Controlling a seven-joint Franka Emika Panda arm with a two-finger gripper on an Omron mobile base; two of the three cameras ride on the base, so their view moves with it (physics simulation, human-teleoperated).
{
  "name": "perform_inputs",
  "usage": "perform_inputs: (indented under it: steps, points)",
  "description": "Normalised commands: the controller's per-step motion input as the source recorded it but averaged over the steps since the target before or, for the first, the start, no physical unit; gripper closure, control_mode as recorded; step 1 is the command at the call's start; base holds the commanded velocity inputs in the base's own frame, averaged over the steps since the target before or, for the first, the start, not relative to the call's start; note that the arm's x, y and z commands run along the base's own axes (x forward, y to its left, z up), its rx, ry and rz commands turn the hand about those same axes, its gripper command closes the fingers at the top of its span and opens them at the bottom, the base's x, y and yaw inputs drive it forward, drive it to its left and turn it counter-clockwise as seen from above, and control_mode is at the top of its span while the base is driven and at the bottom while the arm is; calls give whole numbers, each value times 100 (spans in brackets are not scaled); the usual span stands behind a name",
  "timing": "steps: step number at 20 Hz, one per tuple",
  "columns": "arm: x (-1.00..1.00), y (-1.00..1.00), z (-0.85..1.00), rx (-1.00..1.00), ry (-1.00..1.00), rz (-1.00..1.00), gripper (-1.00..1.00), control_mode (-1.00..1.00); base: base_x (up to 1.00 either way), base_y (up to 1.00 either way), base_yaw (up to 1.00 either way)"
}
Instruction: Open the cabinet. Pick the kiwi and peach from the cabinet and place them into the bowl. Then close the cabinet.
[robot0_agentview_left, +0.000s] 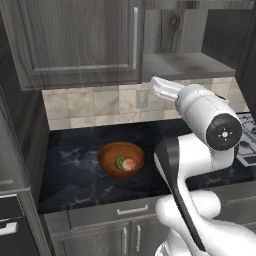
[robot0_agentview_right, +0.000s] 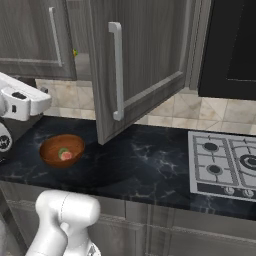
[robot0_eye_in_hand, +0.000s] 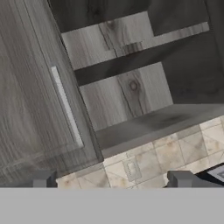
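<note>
The bowl (robot0_agentview_left: 121, 159) sits on the black marble table (robot0_agentview_left: 75, 175), toward its left end and about midway between the front edge and the tiled back wall (robot0_agentview_left: 95, 107). The kiwi (robot0_agentview_left: 120, 162) and the peach (robot0_agentview_left: 129, 164) lie inside it, touching. The cabinet (robot0_agentview_right: 140, 65) above has its right door swung open and its left door shut. The gripper (robot0_eye_in_hand: 111, 180), fingers wide apart and holding nothing, faces the open cabinet's bare shelf (robot0_eye_in_hand: 157, 124)
</note>
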Motion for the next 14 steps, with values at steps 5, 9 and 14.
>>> perform_inputs:
  steps: [5,9,14]
  points:
    - [-100,-21,0,1,17,0,-100,-100,0,0,0]
    - [-100,-18,0,0,18,0,-100,-100,0,0,0]
    - [-100,-44,-4,4,7,0,-100,-100,0,0,0]
